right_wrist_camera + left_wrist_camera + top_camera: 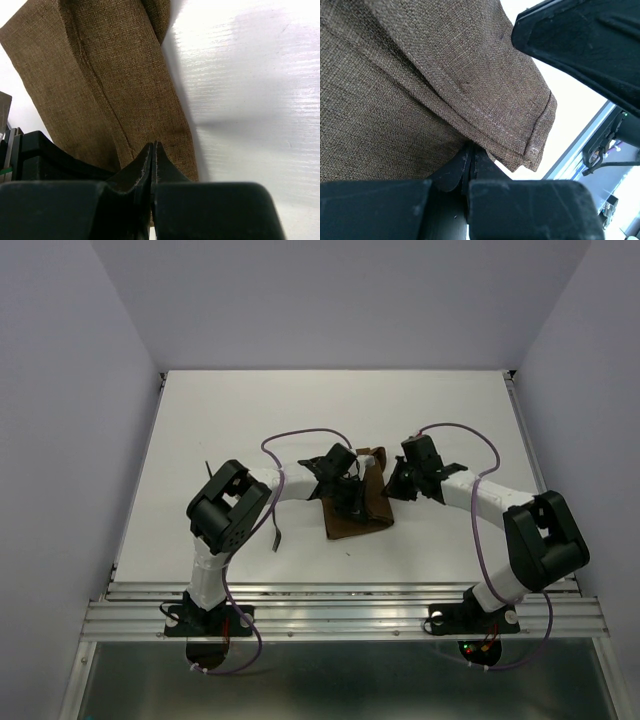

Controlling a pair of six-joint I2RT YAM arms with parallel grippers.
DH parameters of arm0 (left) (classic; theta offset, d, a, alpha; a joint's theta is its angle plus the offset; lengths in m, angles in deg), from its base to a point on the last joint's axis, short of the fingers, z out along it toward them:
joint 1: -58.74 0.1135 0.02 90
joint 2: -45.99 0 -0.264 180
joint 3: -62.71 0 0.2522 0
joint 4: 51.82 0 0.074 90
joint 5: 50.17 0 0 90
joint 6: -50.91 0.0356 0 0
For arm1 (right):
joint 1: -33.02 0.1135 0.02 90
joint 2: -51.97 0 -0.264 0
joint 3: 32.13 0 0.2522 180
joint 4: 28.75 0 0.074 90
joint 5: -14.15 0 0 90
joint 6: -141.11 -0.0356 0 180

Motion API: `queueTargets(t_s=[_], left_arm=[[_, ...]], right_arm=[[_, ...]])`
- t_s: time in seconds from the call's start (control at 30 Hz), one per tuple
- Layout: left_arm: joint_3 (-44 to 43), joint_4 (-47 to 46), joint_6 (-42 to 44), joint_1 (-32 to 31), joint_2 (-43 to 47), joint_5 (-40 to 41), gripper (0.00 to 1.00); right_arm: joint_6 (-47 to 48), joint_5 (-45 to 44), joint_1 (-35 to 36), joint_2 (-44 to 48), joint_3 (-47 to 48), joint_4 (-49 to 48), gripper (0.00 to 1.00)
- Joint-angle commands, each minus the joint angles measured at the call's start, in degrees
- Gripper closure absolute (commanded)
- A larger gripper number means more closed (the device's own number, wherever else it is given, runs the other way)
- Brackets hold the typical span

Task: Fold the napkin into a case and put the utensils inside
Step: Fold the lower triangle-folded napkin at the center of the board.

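Note:
The dark brown napkin point(362, 510) lies folded into a rough rectangle at the table's middle. It fills the left wrist view point(410, 75) and shows in the right wrist view point(115, 75). My left gripper point(347, 490) is over it, shut, with its tips point(470, 148) tucked under a hemmed fold. My right gripper point(397, 480) is at the napkin's right edge, shut, with its tips point(152, 145) at the edge of a cloth layer. One thin dark utensil point(277, 532) lies left of the napkin, partly under my left arm. A second dark sliver point(207, 471) lies further left.
The white table point(250, 410) has raised side rails, and a metal rail point(340, 605) runs along the near edge. My left arm's purple cable point(300, 437) loops above the napkin. The right arm's cable point(470, 435) loops at the right.

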Motion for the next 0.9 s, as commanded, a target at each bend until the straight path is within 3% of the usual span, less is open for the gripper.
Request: queueTargets(t_s=[0.0, 0.33, 0.87], left_arm=[[-1.2, 0.5, 2.1, -0.4, -1.1, 0.4, 1.0], [-1.2, 0.7, 2.6, -0.4, -1.7, 0.5, 1.0], [-0.9, 2.2, 2.7, -0.4, 1.8, 0.5, 1.0]], right_arm=[[-0.8, 0.8, 1.3, -0.1, -0.7, -1.1, 0.99], [-2.4, 0.2, 6.7, -3.8, 0.6, -2.9, 0.99], [-3.0, -1.8, 8.3, -6.9, -0.6, -3.8, 0.99]])
